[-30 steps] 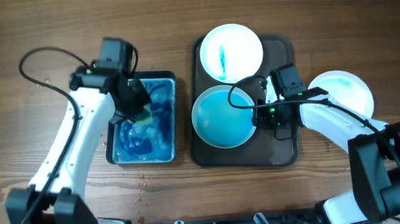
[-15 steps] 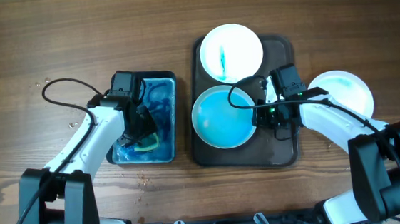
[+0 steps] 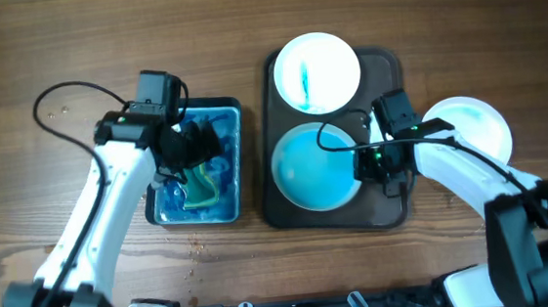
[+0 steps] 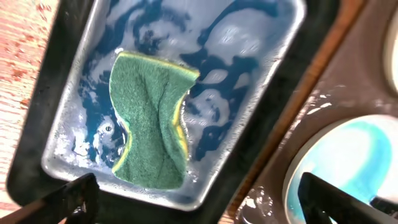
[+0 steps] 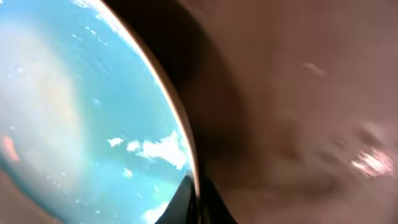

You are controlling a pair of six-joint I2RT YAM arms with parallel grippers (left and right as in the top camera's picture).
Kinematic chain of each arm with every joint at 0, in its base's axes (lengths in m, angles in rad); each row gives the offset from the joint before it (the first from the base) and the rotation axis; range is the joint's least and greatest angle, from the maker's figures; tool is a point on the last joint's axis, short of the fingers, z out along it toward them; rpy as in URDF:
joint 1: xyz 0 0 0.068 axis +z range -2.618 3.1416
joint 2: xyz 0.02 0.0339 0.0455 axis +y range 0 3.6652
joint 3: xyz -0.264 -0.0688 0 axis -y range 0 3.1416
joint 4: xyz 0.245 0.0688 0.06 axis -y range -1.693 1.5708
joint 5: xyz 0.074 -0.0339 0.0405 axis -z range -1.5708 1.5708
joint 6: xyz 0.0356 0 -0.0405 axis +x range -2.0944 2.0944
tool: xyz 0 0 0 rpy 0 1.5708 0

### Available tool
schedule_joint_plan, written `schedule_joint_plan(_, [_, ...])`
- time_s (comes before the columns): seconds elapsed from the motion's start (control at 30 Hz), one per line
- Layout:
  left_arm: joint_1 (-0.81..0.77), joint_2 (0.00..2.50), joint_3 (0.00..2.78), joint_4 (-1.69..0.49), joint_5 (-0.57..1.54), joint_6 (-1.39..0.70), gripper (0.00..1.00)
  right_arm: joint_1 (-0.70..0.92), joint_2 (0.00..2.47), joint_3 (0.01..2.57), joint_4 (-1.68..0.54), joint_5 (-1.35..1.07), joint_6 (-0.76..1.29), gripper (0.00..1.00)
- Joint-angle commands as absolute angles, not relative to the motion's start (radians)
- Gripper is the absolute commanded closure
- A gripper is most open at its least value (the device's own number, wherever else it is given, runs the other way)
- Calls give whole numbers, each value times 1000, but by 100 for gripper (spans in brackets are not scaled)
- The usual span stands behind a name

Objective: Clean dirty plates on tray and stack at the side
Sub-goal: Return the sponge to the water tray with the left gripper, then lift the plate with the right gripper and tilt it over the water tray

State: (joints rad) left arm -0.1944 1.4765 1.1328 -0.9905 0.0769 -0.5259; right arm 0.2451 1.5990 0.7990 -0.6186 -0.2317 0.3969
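I have the right tool (image 3: pixel 371 161) pinched on the rim of the blue-coated plate (image 3: pixel 314 167), moving it on the tray (image 3: pixel 385 68), I judge; left tool (image 4: pixel 199 198) gapes empty over the sponge (image 4: pixel 149 121) in the basin (image 4: pixel 249 37).

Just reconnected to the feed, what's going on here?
The left gripper hangs open over the blue basin, where the green sponge lies loose. The right gripper pinches the rim of the blue-coated plate on the tray. A streaked plate sits at the tray's far end; a third plate rests on the table beside the tray.
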Motion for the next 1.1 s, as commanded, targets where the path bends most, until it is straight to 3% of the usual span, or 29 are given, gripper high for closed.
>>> schedule_joint_plan(0.0, [-194,1444,1147,-1000,88,-518,0,248,1496,926,-748,-70,324,96])
schedule_joint_plan(0.17, [-184,1444,1147,-1042,-40,-542,0,332,1468,1169,-980,41,284,96])
schedule_joint_plan(0.3, [-83,1444,1147,-1055,-89,-669,0,440,1472,1311,-1016,93,288,96])
schedule_joint_plan(0.67, [242,1444,1147,-1074,-80,-667,0,736,1578,1342,-565,360,287,96])
schedule_joint_plan(0.97, [277,1444,1147,-1074,-80,-667,0,1010,1652,1342,-387,943,180,96])
schedule_joint_plan(1.07, [277,1444,1147,-1074,-80,-666,0,1072,1652,1343,-305,1109,62,96])
